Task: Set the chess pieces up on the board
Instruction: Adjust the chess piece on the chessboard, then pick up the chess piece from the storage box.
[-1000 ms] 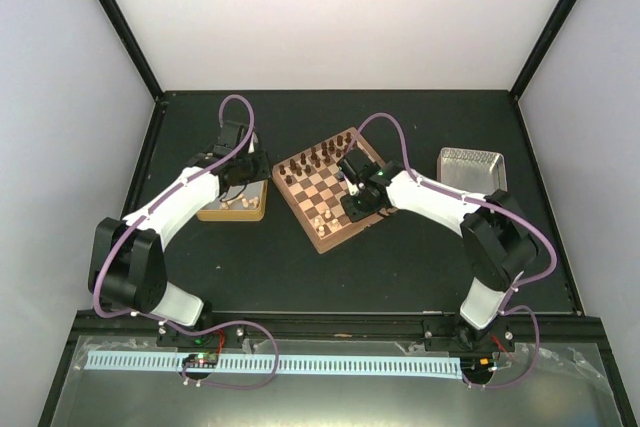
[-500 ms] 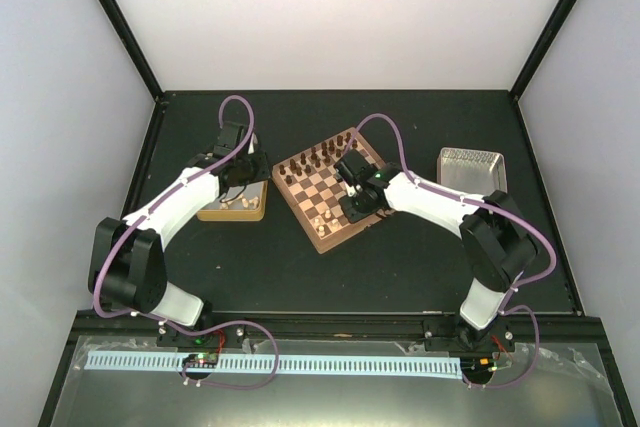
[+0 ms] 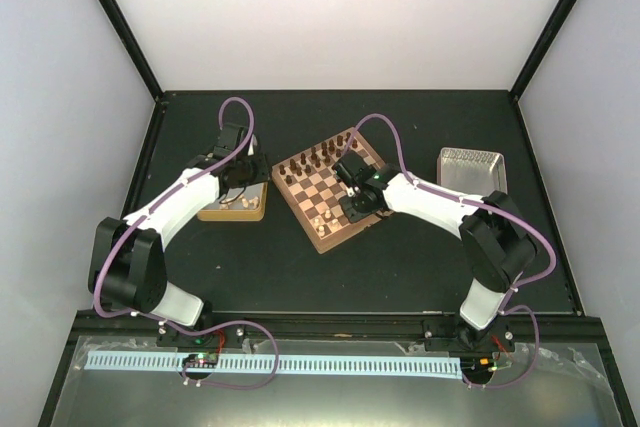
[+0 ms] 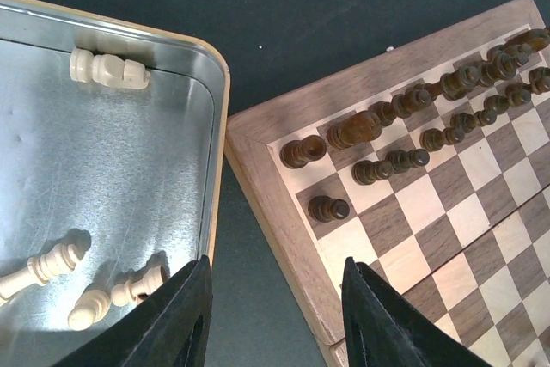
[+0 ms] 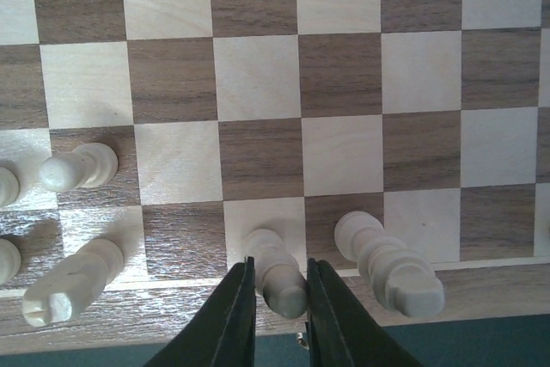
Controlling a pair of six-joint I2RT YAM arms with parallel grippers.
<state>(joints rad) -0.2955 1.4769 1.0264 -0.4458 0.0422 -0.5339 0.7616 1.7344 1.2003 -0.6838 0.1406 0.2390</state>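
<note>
The board (image 3: 298, 212) lies tilted at the table's middle, with dark chess pieces (image 3: 318, 157) in its far rows and cream pieces (image 3: 322, 219) at its near edge. My right gripper (image 3: 352, 209) is shut on a cream piece (image 5: 279, 277) that stands on a light square in the board's edge row (image 5: 258, 79). Another cream piece (image 5: 391, 264) stands right beside it. My left gripper (image 4: 275, 298) is open and empty, over the gap between the tan tray (image 4: 219, 126) and the board's rim (image 4: 275, 204). Dark pieces (image 4: 352, 129) stand in two rows there.
The tan tray (image 3: 232, 209) left of the board holds loose cream pieces (image 4: 107, 68) lying on its metal floor. A silver metal tray (image 3: 470, 169) sits at the right. More cream pieces (image 5: 79, 168) stand or lean left of the held one.
My right gripper has shifted slightly left along the board's near edge. The left arm has not moved.
</note>
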